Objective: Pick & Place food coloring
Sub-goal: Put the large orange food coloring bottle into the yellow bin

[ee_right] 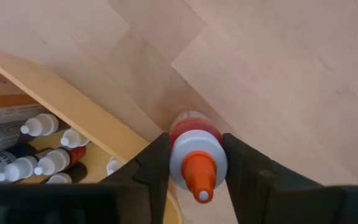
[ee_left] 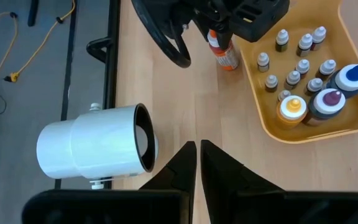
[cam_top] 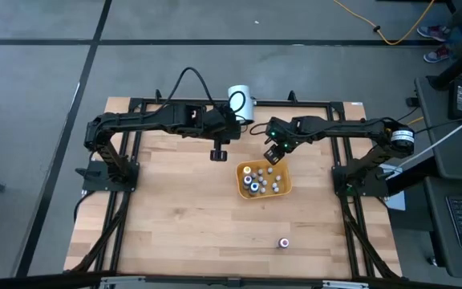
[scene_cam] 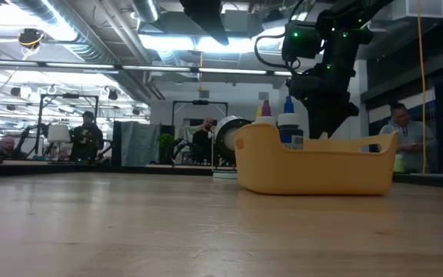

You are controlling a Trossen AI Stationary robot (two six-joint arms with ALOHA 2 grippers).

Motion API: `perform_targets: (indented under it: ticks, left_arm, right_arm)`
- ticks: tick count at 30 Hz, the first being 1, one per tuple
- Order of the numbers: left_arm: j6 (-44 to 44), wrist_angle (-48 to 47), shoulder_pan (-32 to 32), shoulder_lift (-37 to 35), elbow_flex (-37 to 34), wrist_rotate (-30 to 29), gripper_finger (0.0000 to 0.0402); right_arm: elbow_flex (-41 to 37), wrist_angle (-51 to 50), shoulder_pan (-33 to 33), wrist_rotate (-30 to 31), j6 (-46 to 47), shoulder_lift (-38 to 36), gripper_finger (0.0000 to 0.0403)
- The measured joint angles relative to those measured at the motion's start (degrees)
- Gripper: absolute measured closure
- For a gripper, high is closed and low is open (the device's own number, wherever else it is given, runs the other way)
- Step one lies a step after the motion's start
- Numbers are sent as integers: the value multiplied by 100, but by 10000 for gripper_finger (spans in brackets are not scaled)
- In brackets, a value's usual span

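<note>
Table [cam_top: 183, 209] of pale wood planks fills the middle of the high view, inside a dark metal frame [cam_top: 127, 201], with both dark arms reaching in from the left and right sides. Left arm [cam_top: 143, 120] stretches along the far edge; its gripper [cam_top: 218, 152] hangs over bare wood, well apart from the tray, and the left wrist view shows its two fingers [ee_left: 182, 163] pressed almost together with nothing between them. A big white cylinder [cam_top: 241, 102] lies on its side at the far edge of the table, its dark-rimmed open end facing the left gripper.

Right arm [cam_top: 335, 128] bends in toward the middle, with small green lights on its wrist. Its gripper [cam_top: 274, 152] sits just beyond the far rim of the orange-yellow tray [cam_top: 284, 186] and is closed on a larger bottle [ee_right: 196, 149] with a red body, a white collar and an orange tip. That bottle stands outside the tray, close against its outer wall.

Food coloring [ee_left: 302, 65], many tiny dropper bottles with pale caps, stands upright inside the tray. Three bigger bottles stand with them at one end: a blue-tipped [ee_left: 353, 78], a purple-tipped [ee_left: 329, 102] and an orange-tipped one [ee_left: 292, 109]. One more small bottle [cam_top: 284, 242] sits alone near the table's front edge, well apart from the tray.
</note>
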Motion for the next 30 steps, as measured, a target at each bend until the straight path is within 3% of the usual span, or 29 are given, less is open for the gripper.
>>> perform_targets:
  ticks: [8,15,19,24,30]
  left_arm:
    - [7,0,0,2,0,0,382]
    - [33,0,0,2,0,-21,382]
    - [63,-35,1,4,0,-261,382]
    - [11,-250,138,-76,0,-515,382]
    - [-144,-333,384,-269,0,-486,382]
  right_arm:
    - [199,-306,0,25,-281,4,279]
    - [1247,-1444,0,1067,-818,0,278]
    - [1734,-1805,41,1112,-976,-157,278]
    - [1923,-1790,544,1051,-1046,-722,278]
    - [1925,-1538,1651,735,-1136,-1284,278]
